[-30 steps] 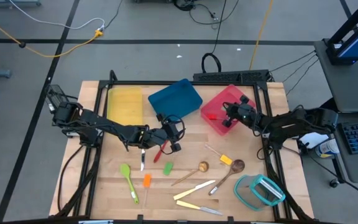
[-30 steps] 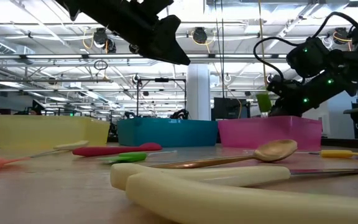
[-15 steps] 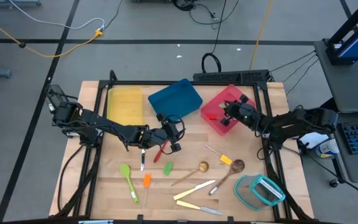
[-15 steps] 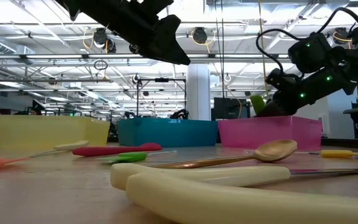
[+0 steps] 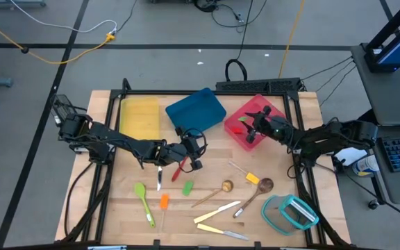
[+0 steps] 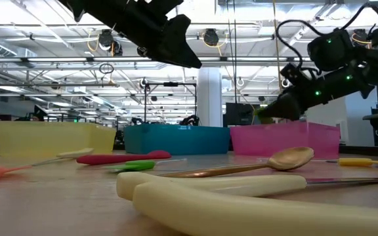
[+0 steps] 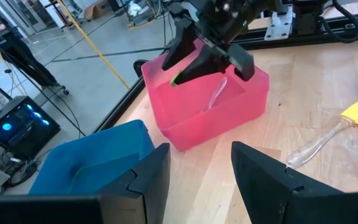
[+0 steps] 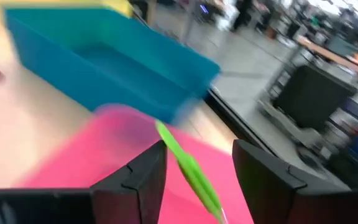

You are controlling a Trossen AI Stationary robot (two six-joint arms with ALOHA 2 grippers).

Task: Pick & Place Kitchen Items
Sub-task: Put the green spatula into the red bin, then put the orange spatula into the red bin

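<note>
My right gripper [image 5: 244, 126] stands open over the pink tray [image 5: 262, 111]. A slim green-headed piece [image 8: 188, 165] slants between its fingers, above the tray; the left wrist view shows its green tip [image 7: 176, 79] at the fingertips. My left gripper [image 5: 196, 158] hangs open and holds nothing, above the red spoon [image 5: 179, 169] at mid-table. More kitchen items lie flat on the near half of the table: a green spatula [image 5: 143, 198], an orange piece [image 5: 164, 201], two wooden spoons [image 5: 221, 189], cream knives [image 5: 218, 212] and a yellow-headed piece [image 5: 250, 176]. My right gripper has its fingers wide apart on either side of the green-headed piece [image 8: 173, 146], so it is not pinched. The piece runs close along one finger [image 8: 148, 168]; whether it touches that finger I cannot tell.
A blue tray [image 5: 195, 111] and a yellow tray [image 5: 139, 117] stand beside the pink one along the far side. A teal-rimmed clear container [image 5: 290, 212] sits at the near right corner. A black frame borders the wooden table.
My right gripper has opened over the pink tray and shifted slightly toward the table's left edge. The green-headed piece, held upright in the fingers a second ago, now slants loose between them.
</note>
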